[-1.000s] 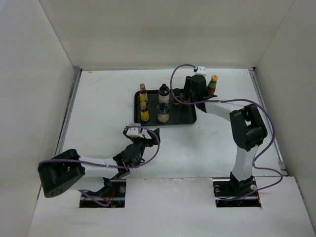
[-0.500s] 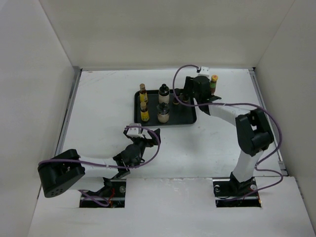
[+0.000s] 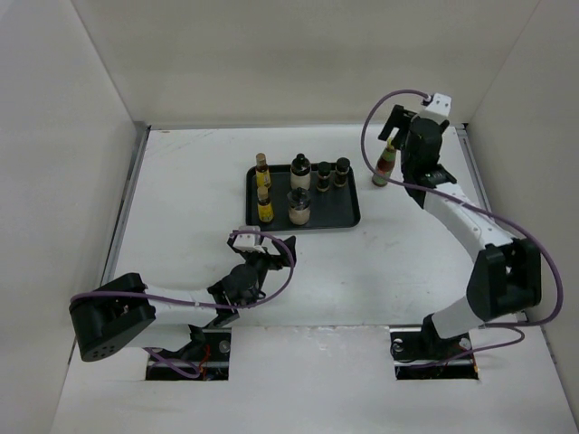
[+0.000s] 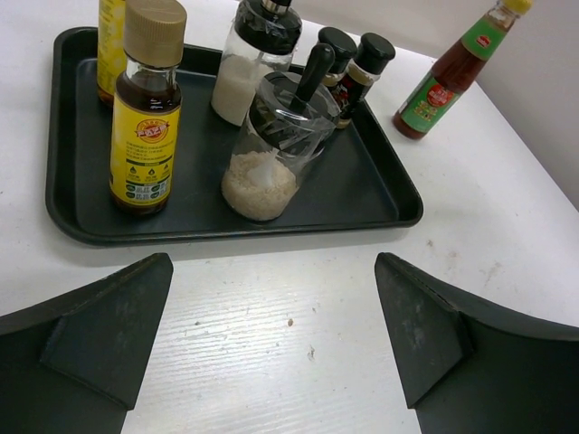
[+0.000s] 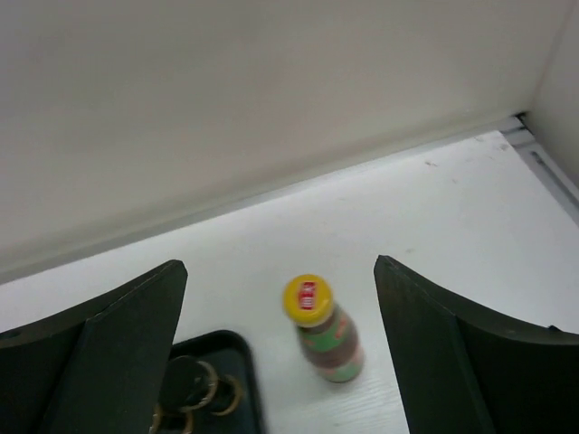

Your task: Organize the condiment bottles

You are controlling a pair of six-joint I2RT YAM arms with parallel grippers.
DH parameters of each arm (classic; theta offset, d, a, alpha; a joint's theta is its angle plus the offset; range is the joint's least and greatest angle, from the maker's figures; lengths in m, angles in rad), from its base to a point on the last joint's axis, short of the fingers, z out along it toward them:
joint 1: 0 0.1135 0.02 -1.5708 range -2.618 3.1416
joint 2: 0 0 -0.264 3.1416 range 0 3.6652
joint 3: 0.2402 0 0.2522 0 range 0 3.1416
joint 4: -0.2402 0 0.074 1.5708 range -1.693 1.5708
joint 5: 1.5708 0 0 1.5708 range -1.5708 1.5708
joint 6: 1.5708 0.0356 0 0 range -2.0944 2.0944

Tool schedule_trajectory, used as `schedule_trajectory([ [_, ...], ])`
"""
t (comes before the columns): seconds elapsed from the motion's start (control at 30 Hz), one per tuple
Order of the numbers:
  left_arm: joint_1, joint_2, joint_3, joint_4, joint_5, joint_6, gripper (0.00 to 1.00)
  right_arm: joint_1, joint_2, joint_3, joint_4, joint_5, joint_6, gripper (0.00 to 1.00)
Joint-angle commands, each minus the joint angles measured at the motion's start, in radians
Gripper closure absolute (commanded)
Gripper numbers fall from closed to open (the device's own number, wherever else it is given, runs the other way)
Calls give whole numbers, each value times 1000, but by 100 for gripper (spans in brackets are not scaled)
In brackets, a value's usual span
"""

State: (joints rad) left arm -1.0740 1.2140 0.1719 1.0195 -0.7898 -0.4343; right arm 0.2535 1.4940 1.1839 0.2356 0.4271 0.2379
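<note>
right pincer [image 3: 395, 127] swung rightward, above red bottle [image 3: 385, 167]

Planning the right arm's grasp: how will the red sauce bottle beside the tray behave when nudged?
The red sauce bottle stands tall and narrow, so a high push would probably tip it. Its round, glossy body may slip or roll once down.

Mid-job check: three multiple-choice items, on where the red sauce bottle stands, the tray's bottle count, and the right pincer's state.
1. Relative to the black tray, the red sauce bottle stands: A) on it B) right of it, on the table C) left of it
2. Condiment bottles on the tray: A) four B) six C) seven
3. The right pincer is: A) open B) shut on the bottle C) out of view
Answers: B, it stands beyond the tray's right edge; B, six stand inside the rim; A, its fingers are spread wide.
</note>
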Motion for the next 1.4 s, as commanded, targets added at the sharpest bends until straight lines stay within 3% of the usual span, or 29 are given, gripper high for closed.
schedule_trajectory([
  [0.0, -4, -2, 34, 45, 11, -9, 2, -16, 100, 40, -76, 30, -49, 8],
  [0.23, 0, 7, 37, 45, 11, -9, 1, -50, 248, 120, -55, -47, -58, 16],
  [0.4, 1, 9, 40, 45, 17, -9, 1, -47, 279, 128, 5, -15, -89, 61],
  [0.47, 4, 16, 40, 47, 17, -9, 1, -35, 243, 89, 62, 36, -107, 67],
  [0.6, 0, 15, 41, 48, 24, -9, 1, 8, 102, -1, 119, 104, -150, 68],
  [0.8, -7, 10, 43, 45, 18, -9, 0, 94, -135, -113, 64, 107, -117, 67],
  [0.97, 3, -13, 44, 44, 1, 6, 0, 224, -216, -168, 48, 105, -65, 67],
  [1.17, 27, -91, 12, 44, -77, 23, 0, 355, -152, -190, 110, 81, 4, 65],
  [1.37, 21, -50, 15, 54, -69, 19, 0, 398, -32, -194, 232, 68, -9, 66],
])
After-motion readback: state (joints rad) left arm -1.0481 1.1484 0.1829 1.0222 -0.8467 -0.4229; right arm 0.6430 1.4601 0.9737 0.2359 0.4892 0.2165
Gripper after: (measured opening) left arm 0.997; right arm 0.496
